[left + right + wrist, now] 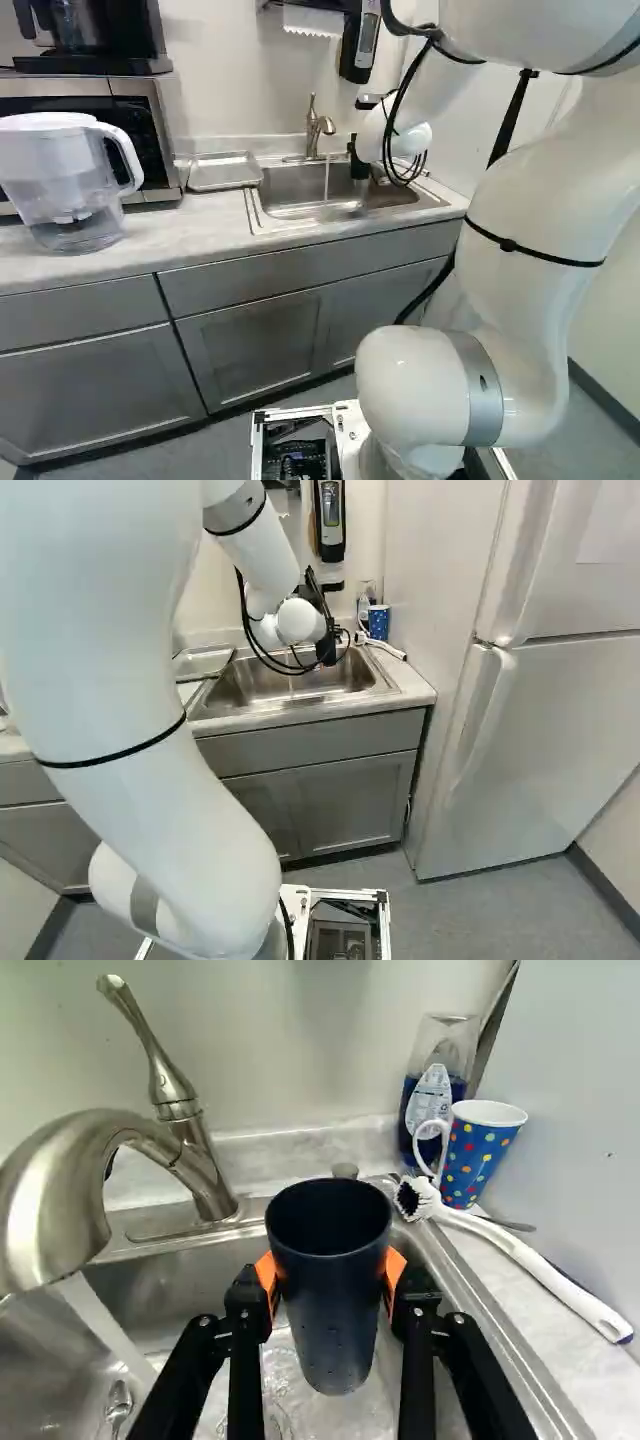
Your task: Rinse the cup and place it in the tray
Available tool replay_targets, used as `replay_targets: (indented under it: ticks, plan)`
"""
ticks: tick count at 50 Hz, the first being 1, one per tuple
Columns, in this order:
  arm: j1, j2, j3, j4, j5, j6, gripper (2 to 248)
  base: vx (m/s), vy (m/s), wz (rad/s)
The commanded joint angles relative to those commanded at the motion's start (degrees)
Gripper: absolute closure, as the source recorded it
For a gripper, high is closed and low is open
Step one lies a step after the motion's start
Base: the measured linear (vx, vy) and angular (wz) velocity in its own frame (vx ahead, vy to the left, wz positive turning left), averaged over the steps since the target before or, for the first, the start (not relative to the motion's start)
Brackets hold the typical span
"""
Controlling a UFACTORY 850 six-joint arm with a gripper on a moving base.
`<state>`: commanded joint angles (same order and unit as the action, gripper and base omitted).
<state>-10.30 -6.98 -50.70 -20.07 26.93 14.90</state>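
Claw (331, 1280): clamped on the dark cup (332, 1332), one orange pad against each side wall. The cup is mouth up over the sink (290, 186), beside the running water stream (108, 1325) and apart from it. Judged step: rinsing. The cup's inside is too dark to tell whether it holds water. The metal tray (223, 172) lies on the tabletop (150, 240) beside the sink, across the faucet (205, 1170) from the cup.

Hazards, as judged:
1. Slip. Cause: wet, tapering cup wall between the pads.
2. Collision with the spout. Cause: a direct sideways path from the cup's position to the tray.
3. Incomplete rinse. Cause: the stream misses the mouth and falls only into the basin.
4. Spillage. Cause: transfer before the cup is tilted and drained.
5. Snagging. Cause: the loose cable loops (262, 645) at the wrist catch on the faucet.
6. Contact with the spoon (119, 1398) in the basin. Cause: lowering the cup too far while moving toward the stream.

Labels: the soap bottle (432, 1100) carries a pale label; its wording is not legible. The polka-dot mug (480, 1155) shows coloured dots and no lettering.
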Motion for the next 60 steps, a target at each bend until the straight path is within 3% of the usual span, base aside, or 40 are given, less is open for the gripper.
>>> replay_targets:
  ticks: [21, 60]
  plan:
    - [1.2, -0.7, 1.9, 2.9, 0.0, 0.0, 129, 0.0, 0.0, 0.0]
    - [4.3, 2.1, 5.2, 2.9, 1.1, 0.0, 129, 0.0, 0.0, 0.0]
